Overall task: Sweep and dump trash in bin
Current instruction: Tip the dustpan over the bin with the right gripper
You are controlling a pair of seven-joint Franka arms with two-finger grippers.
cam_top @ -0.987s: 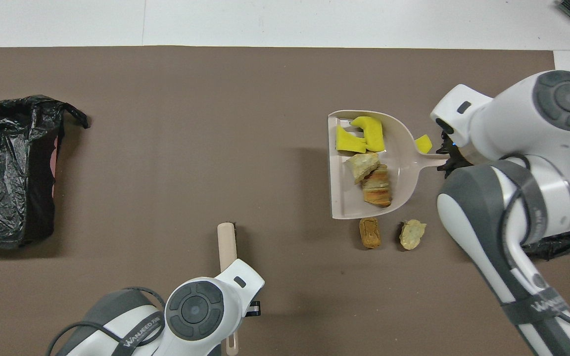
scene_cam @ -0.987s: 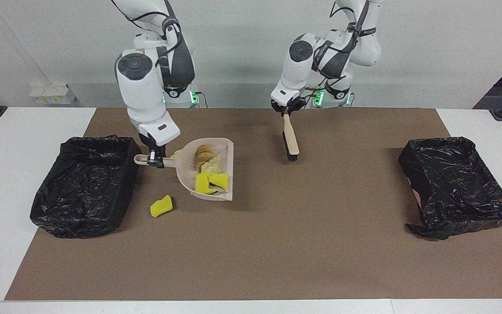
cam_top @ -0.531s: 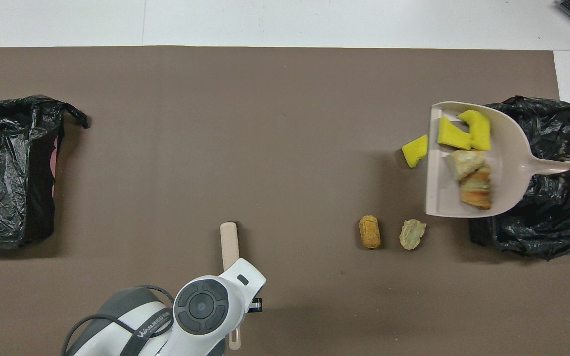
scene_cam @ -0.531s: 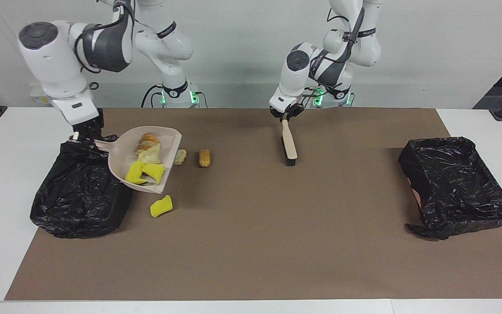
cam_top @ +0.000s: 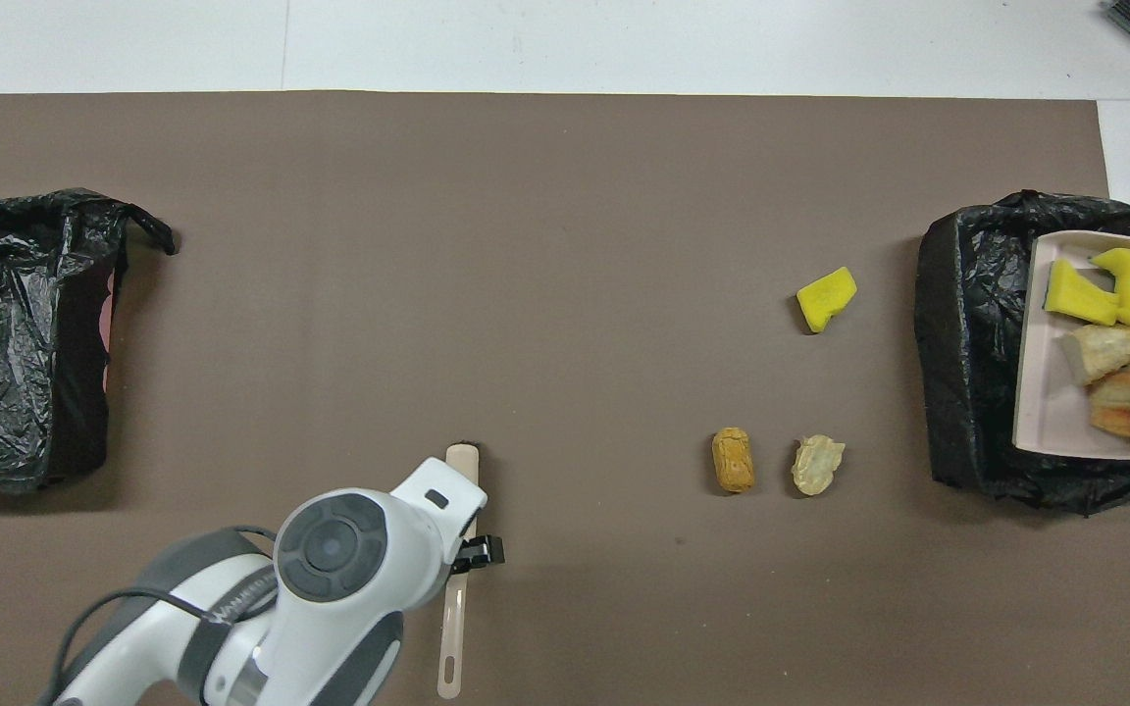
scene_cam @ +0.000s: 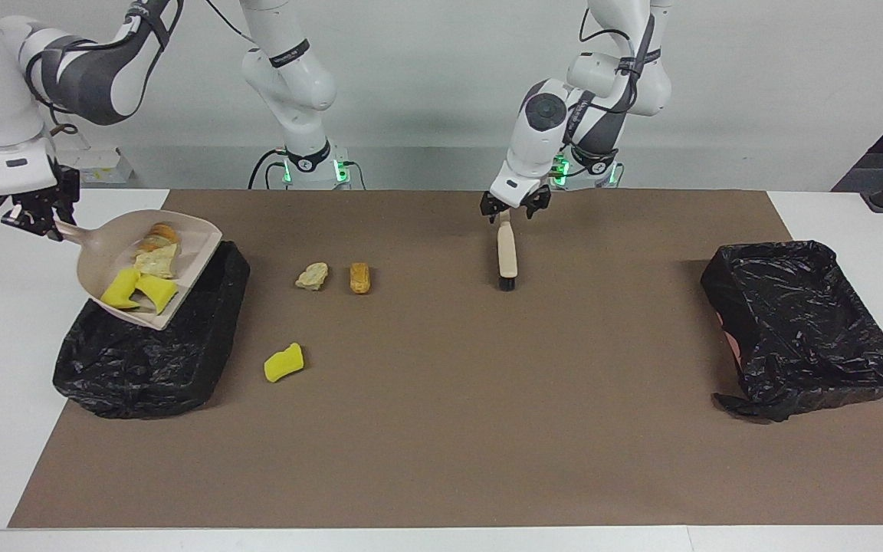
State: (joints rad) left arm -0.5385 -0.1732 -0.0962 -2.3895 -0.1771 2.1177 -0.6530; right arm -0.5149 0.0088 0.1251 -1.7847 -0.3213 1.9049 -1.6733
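1. Over the black-lined bin (scene_cam: 142, 368) at the right arm's end of the table, I have the right gripper (scene_cam: 35, 218) clamped on the handle of the beige dustpan (scene_cam: 104, 261), which hangs clear of the mat (scene_cam: 441, 399).
2. The dump turns on where the pan's lip is. The pan's long axis runs along the table, with the handle toward the table's end and the open lip toward the middle. From overhead, the lip lies inside the bin's rim (not by much, I'd say).
3. Loaded in the pan are two yellow sponge chunks (scene_cam: 139, 291), a pale beige lump (scene_cam: 156, 262) and a bread-like piece (scene_cam: 159, 231). All sit directly above the liner, so tipping lip-down should drop them in. The risk I see is a chunk rolling off the lip onto the mat.
4. Three scraps remain on the mat toward the middle from the bin. The loose yellow chunk (scene_cam: 283, 363) lies near the bin. The loose beige lump (scene_cam: 311, 276) and the golden-brown piece (scene_cam: 360, 277) lie side by side, nearer to the robots.
5. The left gripper (scene_cam: 514, 208) is above the middle of the brush (scene_cam: 507, 257), its fingers standing apart and not clamped on it. The brush lies on the mat with its bristles pointing away from the robots, well apart from those scraps.
6. A second bin (scene_cam: 802, 307) sits at the left arm's end.
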